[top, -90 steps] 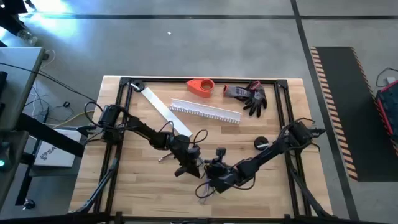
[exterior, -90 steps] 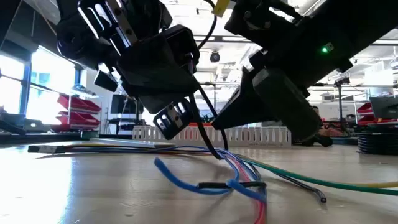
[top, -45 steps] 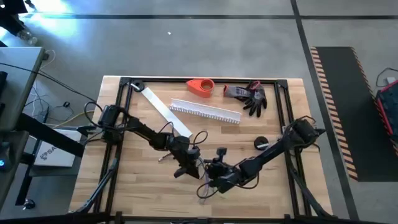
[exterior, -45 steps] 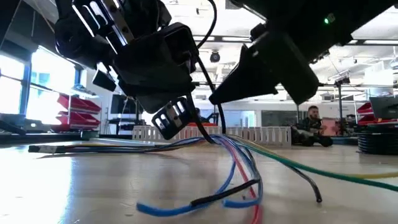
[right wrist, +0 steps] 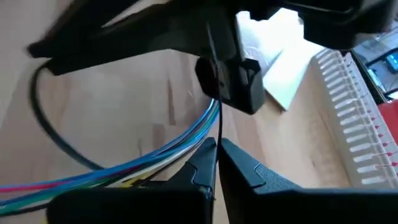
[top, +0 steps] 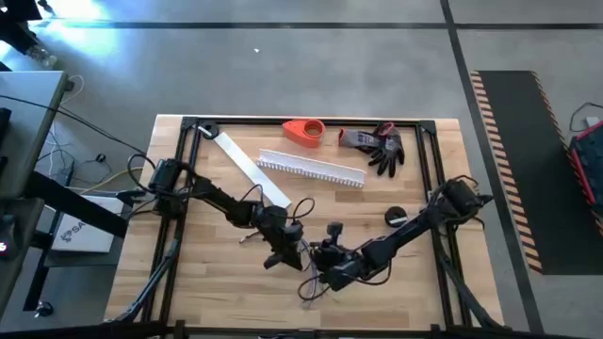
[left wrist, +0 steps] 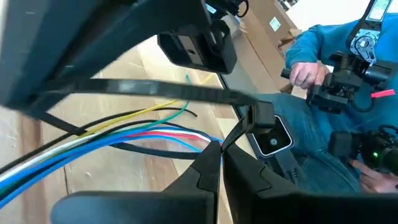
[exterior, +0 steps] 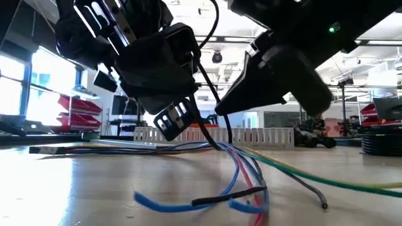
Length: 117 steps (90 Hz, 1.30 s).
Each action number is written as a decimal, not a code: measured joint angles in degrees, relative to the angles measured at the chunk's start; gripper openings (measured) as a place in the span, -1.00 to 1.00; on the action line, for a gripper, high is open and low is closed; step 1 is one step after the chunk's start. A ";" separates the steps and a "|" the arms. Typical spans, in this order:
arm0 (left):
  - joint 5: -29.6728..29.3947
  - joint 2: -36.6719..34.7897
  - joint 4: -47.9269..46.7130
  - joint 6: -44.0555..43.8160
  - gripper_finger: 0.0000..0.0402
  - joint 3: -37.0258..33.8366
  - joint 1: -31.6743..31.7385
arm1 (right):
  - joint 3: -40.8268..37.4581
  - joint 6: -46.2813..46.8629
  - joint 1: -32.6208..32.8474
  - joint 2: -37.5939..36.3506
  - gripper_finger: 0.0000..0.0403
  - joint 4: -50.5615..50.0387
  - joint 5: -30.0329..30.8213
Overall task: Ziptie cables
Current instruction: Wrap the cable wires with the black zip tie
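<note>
- Several thin coloured cables (exterior: 235, 164) (blue, red, green, yellow, white) lie near the front middle of the counter (top: 217, 282), rising in a loose bundle to where both tools meet and trailing free ends across the wood.
- Left tool (left wrist: 219, 163): fingers pressed together on a thin black zip tie strand (left wrist: 239, 127) that loops the bundle.
- Right tool (right wrist: 217, 155): fingers likewise pinched on a black zip tie tail (right wrist: 219, 118) below its square head (right wrist: 233, 84).
- Handling judgement: cables appear light, limp and smooth-jacketed; they will likely sag and splay when released.
- Recommended hold: close beside the tie loop, where the strands run together, not at the loose ends.
- White slotted channel (top: 311, 168) sits well apart, toward the back.
</note>
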 joint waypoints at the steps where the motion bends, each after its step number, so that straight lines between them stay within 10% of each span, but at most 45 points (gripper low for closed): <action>1: -0.01 0.00 0.00 0.00 -1.00 0.00 0.00 | 0.01 -0.20 0.00 0.00 -1.00 0.05 0.03; 117: -0.01 0.00 0.22 0.00 -1.00 0.00 0.00 | 0.00 -3.51 -0.16 0.07 -1.00 -0.81 1.09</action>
